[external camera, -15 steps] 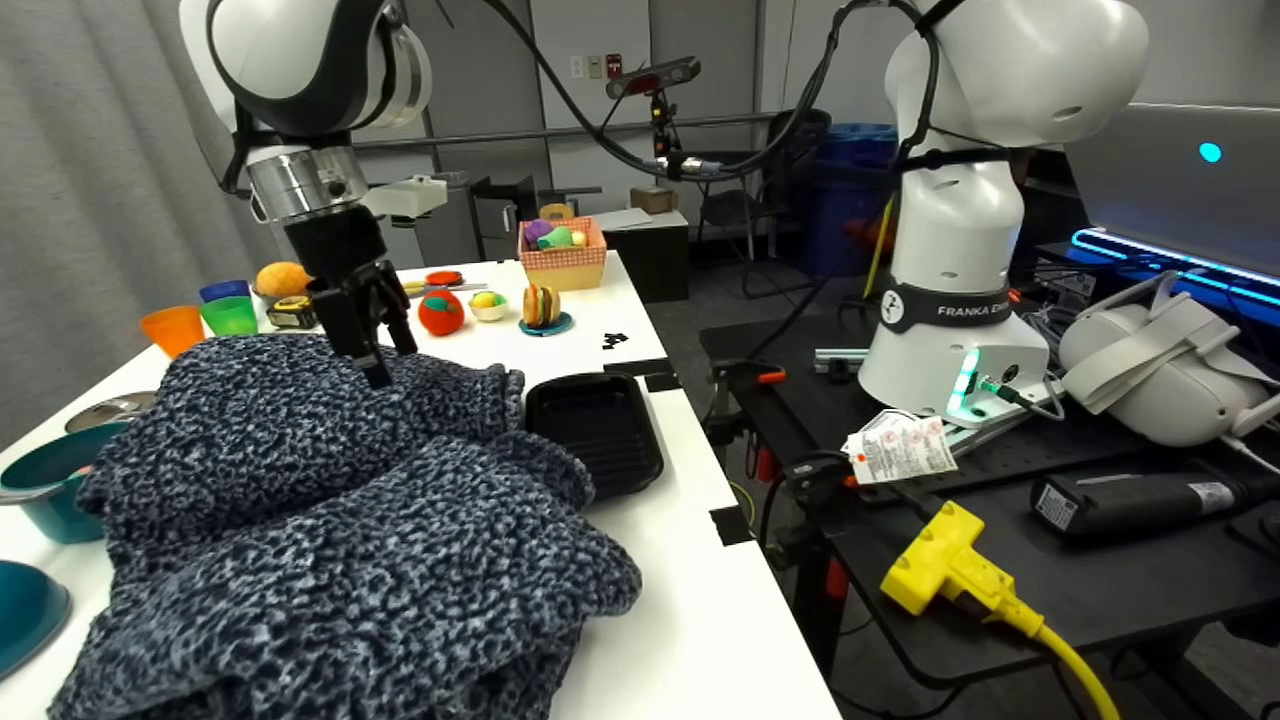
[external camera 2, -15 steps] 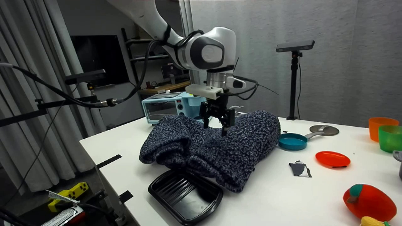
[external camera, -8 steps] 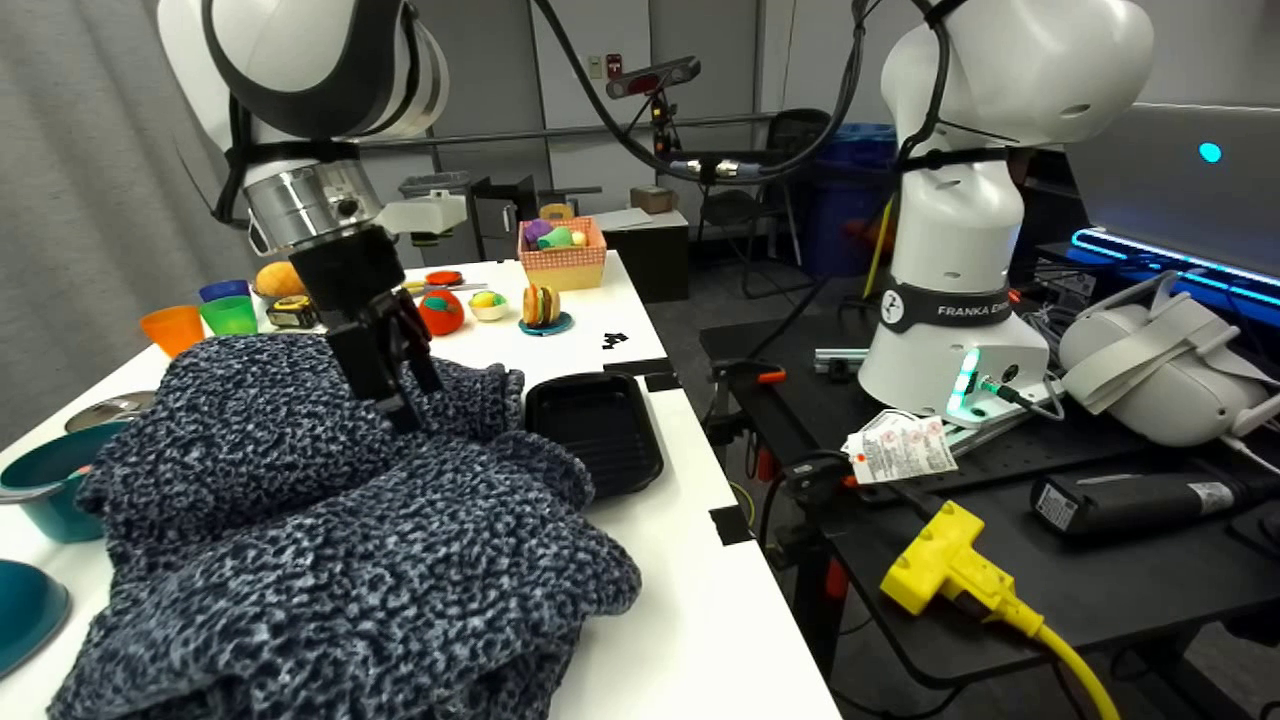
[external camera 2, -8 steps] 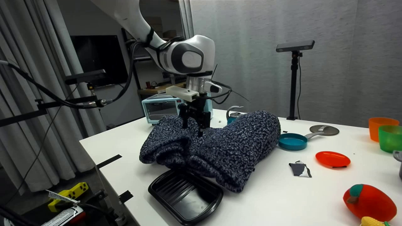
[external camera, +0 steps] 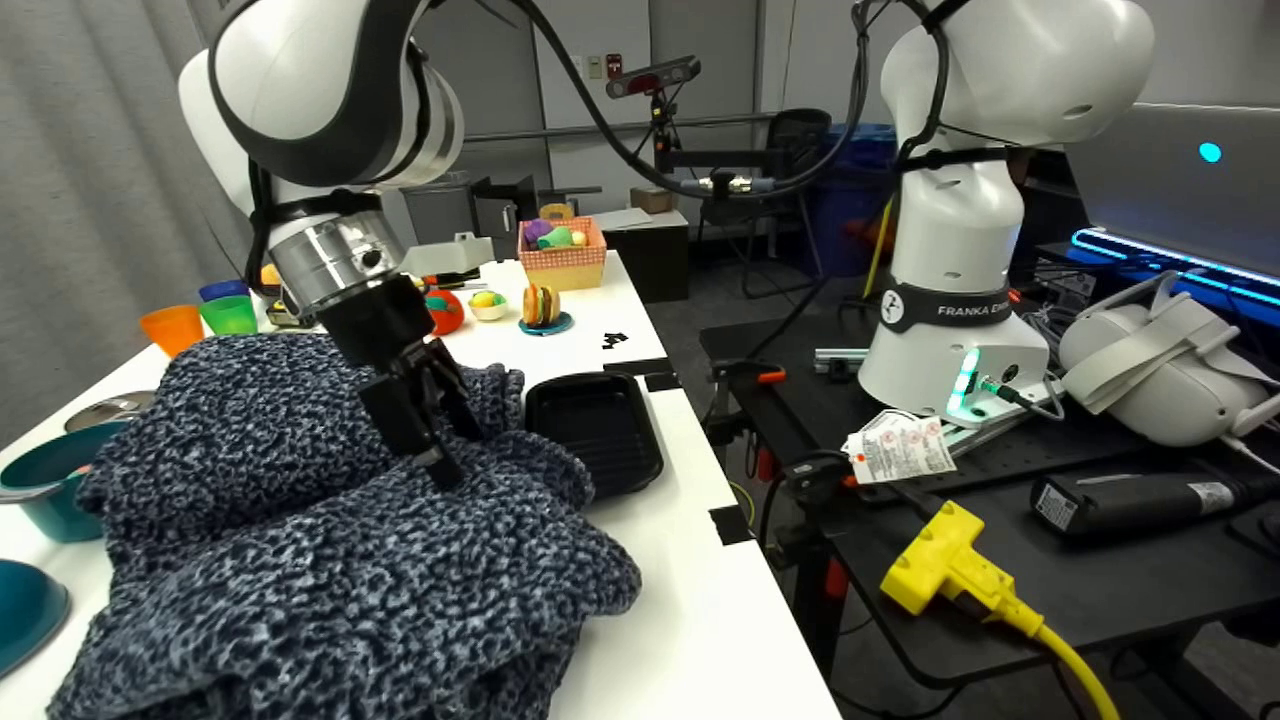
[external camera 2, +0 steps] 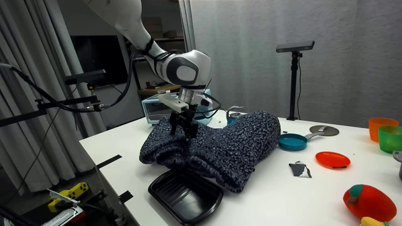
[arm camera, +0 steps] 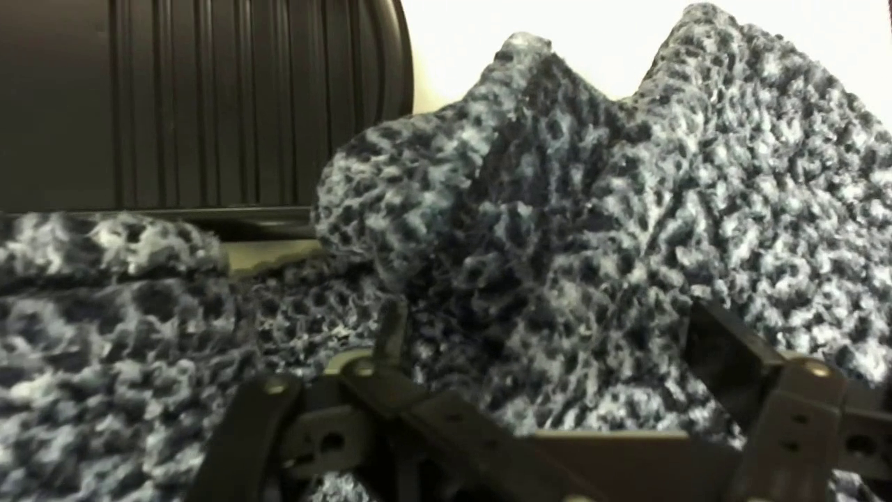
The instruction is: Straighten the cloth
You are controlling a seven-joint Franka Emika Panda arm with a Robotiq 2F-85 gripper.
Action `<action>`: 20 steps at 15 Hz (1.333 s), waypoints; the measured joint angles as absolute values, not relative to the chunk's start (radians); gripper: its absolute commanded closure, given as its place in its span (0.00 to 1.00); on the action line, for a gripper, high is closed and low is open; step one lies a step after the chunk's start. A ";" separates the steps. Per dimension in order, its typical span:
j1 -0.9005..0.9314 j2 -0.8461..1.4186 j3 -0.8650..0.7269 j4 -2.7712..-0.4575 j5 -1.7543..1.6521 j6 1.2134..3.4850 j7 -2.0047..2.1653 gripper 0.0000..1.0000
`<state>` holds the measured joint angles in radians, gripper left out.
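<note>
The cloth, thick speckled navy and white fabric, lies rumpled in folds on the table in both exterior views [external camera: 360, 590] [external camera 2: 241, 144]. In the wrist view the cloth [arm camera: 752, 181] fills most of the picture, with a rolled edge and a dark crease between folds. My gripper [arm camera: 547, 331] is open, its fingers wide apart over the cloth with no fabric clearly pinched between them. In both exterior views the gripper [external camera: 458, 452] [external camera 2: 180, 135] points down at the folds beside the crease. Whether the fingertips touch the fabric I cannot tell.
A black ribbed tray [external camera: 600, 425] lies against the cloth's edge, also in the wrist view [arm camera: 56, 104]. A teal pot [external camera: 70, 520] and a teal pan [external camera 2: 292, 142] stand beside the cloth. A light blue toaster oven [external camera 2: 163, 110] stands behind it. A red plate [external camera 2: 333, 159] lies farther off.
My gripper has moved down and across toward the cloth's fold, rightward in an exterior view and leftward in an exterior view. It stays open. The cloth has not visibly moved.
</note>
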<state>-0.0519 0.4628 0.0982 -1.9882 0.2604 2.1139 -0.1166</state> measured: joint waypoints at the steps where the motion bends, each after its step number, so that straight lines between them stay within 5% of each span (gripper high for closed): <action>1: -0.052 0.473 0.098 -1.984 0.268 2.109 -0.119 0.25; 2: -0.052 0.483 0.099 -1.978 0.275 2.103 -0.120 0.26; 12: -0.015 0.494 0.112 -1.897 0.284 2.095 -0.086 1.00; 20: 0.115 0.327 0.167 -1.877 0.265 2.096 -0.032 0.99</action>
